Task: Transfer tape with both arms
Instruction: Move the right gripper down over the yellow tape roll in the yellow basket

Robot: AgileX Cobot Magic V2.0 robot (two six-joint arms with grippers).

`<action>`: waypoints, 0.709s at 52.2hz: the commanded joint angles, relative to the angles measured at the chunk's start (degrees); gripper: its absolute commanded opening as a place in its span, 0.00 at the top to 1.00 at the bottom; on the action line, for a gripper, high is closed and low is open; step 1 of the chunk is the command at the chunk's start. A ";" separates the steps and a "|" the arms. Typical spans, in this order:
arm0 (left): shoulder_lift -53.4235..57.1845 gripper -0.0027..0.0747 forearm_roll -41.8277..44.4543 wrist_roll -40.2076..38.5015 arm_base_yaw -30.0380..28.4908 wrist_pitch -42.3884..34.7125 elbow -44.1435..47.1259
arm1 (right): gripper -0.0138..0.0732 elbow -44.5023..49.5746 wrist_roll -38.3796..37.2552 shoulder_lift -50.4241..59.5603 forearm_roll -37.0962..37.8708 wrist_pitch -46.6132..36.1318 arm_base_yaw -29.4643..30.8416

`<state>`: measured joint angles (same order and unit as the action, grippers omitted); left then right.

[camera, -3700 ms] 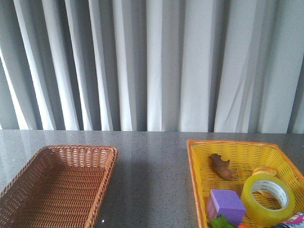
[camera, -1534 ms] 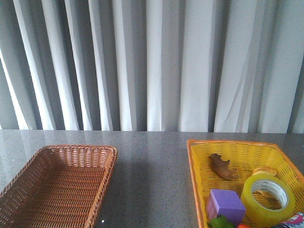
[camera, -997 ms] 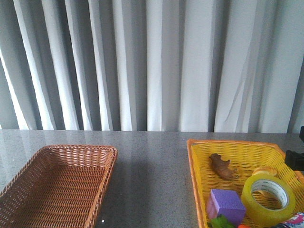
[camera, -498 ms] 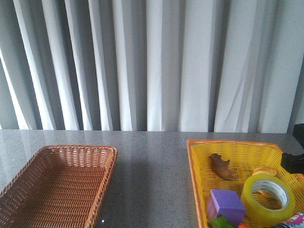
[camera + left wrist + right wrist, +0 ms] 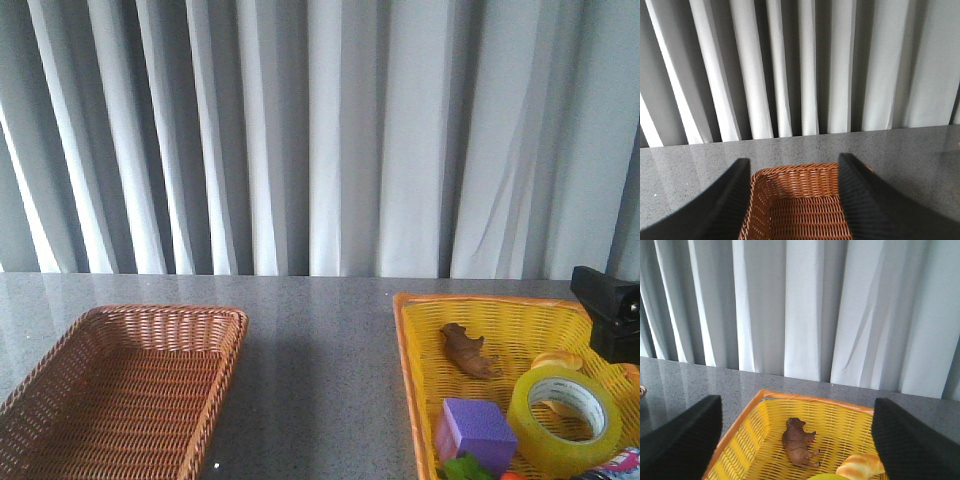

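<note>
The tape (image 5: 565,420) lies in the yellow basket (image 5: 420,380) on the table (image 5: 320,340), beside a purple cube (image 5: 474,432) and near a brown animal toy (image 5: 468,350). The right pincer (image 5: 795,440) hangs over that basket, fingers wide apart. The left pincer (image 5: 795,195), also apart, hovers above the brown wicker basket (image 5: 800,210).

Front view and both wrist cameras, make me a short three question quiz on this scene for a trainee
1. True or false: the tape lies in the brown wicker basket.
2. Which animal toy lies in the yellow basket: A cow, B duck, C fish?
3. Fill in: the right gripper is ____, holding nothing.

Key: 1 false, it sits in the yellow basket beside the purple cube. 2 A. 3 open.
</note>
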<state>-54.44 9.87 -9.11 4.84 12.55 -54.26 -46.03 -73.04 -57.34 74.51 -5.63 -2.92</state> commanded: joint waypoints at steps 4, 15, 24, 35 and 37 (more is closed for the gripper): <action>0.63 0.17 0.04 -0.35 0.46 -4.09 -2.09 | 0.09 -2.20 -0.20 0.72 -0.20 -1.07 -0.02; 0.63 0.17 0.04 -0.35 0.46 -3.20 -2.09 | 0.16 -3.82 -2.54 -1.16 -0.83 7.03 -0.02; 0.41 0.23 0.66 -0.29 0.46 -1.31 -2.09 | 0.22 -8.47 2.37 -6.10 -3.88 12.93 -0.02; -1.92 0.25 0.60 -0.29 0.46 1.45 -2.09 | 0.22 -13.88 28.60 -13.50 -23.39 23.41 -0.02; -2.33 0.25 0.60 -0.29 0.46 1.72 -2.09 | 0.22 -15.64 36.58 -14.72 -28.51 26.55 -0.02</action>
<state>-56.34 10.30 -9.21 4.84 17.03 -54.43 -57.17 -51.71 -71.02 56.02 15.99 -2.92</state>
